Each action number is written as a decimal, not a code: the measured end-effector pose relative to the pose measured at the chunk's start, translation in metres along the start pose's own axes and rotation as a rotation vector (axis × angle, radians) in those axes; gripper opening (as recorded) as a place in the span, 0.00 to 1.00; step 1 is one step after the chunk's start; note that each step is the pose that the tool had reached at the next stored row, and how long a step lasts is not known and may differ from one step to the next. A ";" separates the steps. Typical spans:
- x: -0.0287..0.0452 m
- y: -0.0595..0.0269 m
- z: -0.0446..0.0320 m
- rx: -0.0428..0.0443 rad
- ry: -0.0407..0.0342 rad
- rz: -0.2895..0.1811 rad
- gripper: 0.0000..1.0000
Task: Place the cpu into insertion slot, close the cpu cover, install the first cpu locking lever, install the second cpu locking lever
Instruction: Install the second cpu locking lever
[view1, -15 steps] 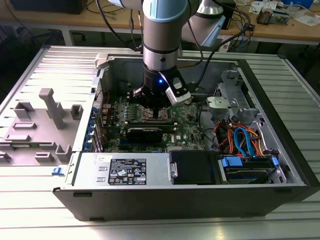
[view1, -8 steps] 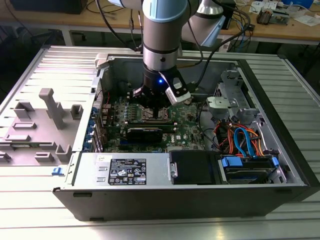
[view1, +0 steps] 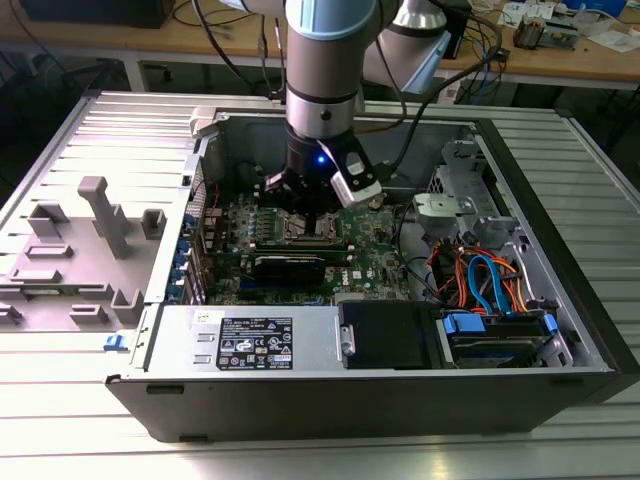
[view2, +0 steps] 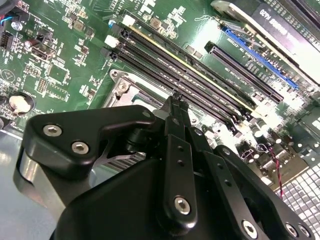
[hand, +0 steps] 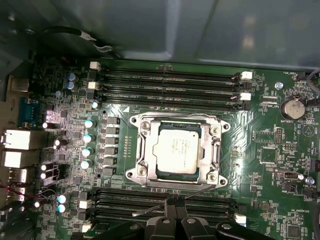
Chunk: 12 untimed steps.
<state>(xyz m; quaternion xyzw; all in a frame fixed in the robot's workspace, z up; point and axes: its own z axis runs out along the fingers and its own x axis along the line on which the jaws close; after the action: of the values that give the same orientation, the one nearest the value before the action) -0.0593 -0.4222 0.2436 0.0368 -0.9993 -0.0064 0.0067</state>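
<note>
The pale silvery cpu lies flat in the insertion slot on the green motherboard. The silver cpu cover lies down around it, framing the chip. A thin metal locking lever runs slantwise along the socket's edge nearest my gripper. My gripper is shut, and its black fingertips meet right at that lever; nothing sits between them. In the exterior view my gripper hangs straight down over the socket inside the open computer case.
Long black memory slots flank the socket on two sides. A long black card sits just in front of it in the exterior view. A power supply, a drive bay and coloured cables crowd the case.
</note>
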 end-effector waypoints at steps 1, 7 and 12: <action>0.0001 -0.0003 -0.0004 0.0000 0.0000 -0.001 0.11; 0.0039 -0.0023 -0.0006 0.0003 0.0002 -0.013 0.11; 0.0164 -0.0014 -0.0003 0.0007 0.0006 -0.045 0.11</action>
<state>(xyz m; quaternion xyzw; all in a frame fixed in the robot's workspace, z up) -0.0755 -0.4248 0.2440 0.0595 -0.9982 -0.0062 0.0069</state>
